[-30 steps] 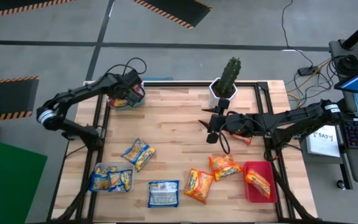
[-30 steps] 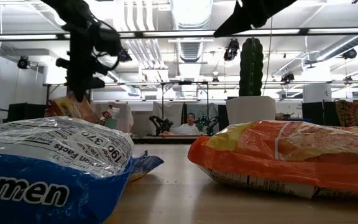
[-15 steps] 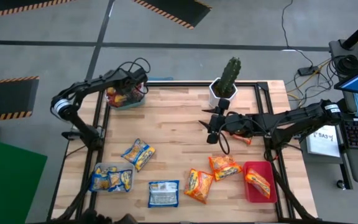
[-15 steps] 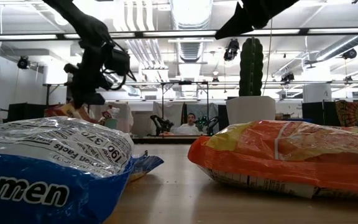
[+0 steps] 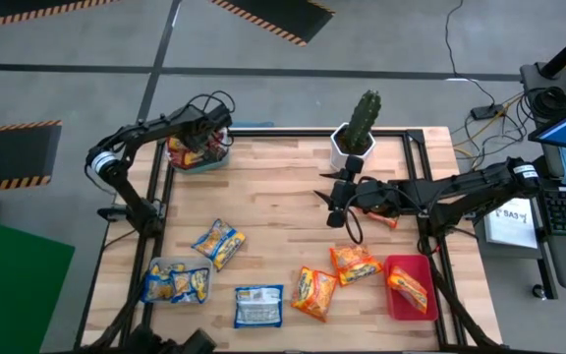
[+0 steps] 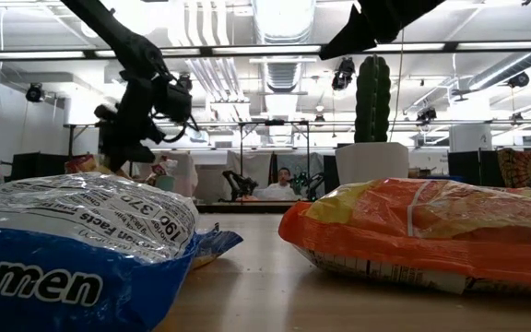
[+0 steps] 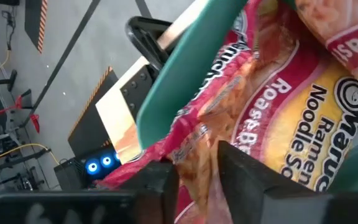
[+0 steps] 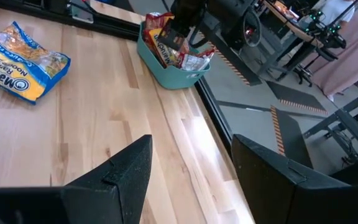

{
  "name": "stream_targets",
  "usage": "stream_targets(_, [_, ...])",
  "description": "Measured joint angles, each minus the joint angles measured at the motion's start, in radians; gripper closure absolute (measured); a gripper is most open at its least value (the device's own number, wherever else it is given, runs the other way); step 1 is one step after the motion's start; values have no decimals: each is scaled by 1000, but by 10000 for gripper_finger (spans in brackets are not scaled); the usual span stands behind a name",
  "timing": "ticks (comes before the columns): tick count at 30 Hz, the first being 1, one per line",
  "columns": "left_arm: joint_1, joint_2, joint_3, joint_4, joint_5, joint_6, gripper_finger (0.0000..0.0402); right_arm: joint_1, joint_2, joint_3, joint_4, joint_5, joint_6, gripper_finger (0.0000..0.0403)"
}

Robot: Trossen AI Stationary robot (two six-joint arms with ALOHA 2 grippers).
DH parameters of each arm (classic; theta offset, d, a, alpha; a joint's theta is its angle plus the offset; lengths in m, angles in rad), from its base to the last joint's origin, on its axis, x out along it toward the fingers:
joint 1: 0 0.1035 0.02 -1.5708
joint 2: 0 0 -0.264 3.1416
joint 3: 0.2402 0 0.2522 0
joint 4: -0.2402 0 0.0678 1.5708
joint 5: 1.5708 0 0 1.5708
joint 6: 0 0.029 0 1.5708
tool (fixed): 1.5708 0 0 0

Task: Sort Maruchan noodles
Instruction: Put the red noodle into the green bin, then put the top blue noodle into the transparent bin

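The left tool (image 5: 207, 137) hangs over the green tray (image 5: 197, 162) at the far left corner of the bench (image 5: 273, 202), at about eleven o'clock from the bench's middle. In the left wrist view its two fingers (image 7: 241, 168) stand slightly apart, with a red packet (image 7: 229, 118) crumpled right in the gap between them. I cannot tell if the fingers press it or have just let it go. This packet lies inside the tray with other red ones, directly under the tool, so I judge that the coming move for this arm is away from the tray and down to the loose blue packet.

The right tool (image 5: 334, 202) waits above the middle of the bench, just beside the cactus (image 5: 365, 116), with its fingers (image 8: 120, 168) apart and nothing between them.

The loose packets (image 5: 314, 292) lie along the near edge. The orange ones (image 5: 353, 262) are at about five o'clock from the right tool, next to the red tray (image 5: 399, 305), so the right arm is nearer to them. The blue packet (image 5: 217, 242) and the blue-and-silver one (image 5: 258, 305) are at about six o'clock from the left tool, well apart from it, near the clear tray (image 5: 153, 270). The blue packet's long axis runs slanted, about from one to seven o'clock.
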Motion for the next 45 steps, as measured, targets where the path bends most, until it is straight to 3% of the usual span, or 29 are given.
stream_targets(7, [-24, -110, -1, -10, -13, -11, 254, 0, 0, -1, -14, -1, 74, 193])
stream_targets(13, [-130, -264, -24, -18, 53, -57, 238, 1, 0, -2, -57, -7, 240, 193])
stream_targets(17, [-277, -381, -63, 17, 66, -90, 238, 1, 0, -2, -89, -93, 345, 193])
stream_targets(23, [-575, -529, -181, 170, 155, -94, 238, 5, 25, -31, -96, -350, 517, 193])
stream_targets(27, [-781, -587, -284, 286, 227, -71, 238, 15, 61, -50, -118, -414, 609, 193])
stream_targets(31, [-964, -600, -369, 336, 275, -94, 238, 14, 108, -51, -143, -460, 673, 193])
stream_targets(35, [-1079, -581, -425, 338, 302, -199, 243, 14, 140, -51, -140, -505, 686, 193])
stream_targets(39, [-1130, -536, -454, 342, 400, -251, 263, 14, 145, -50, -137, -517, 688, 193])
stream_targets(45, [-1134, -437, -458, 339, 406, -242, 312, -10, 73, -32, -137, -526, 719, 224])
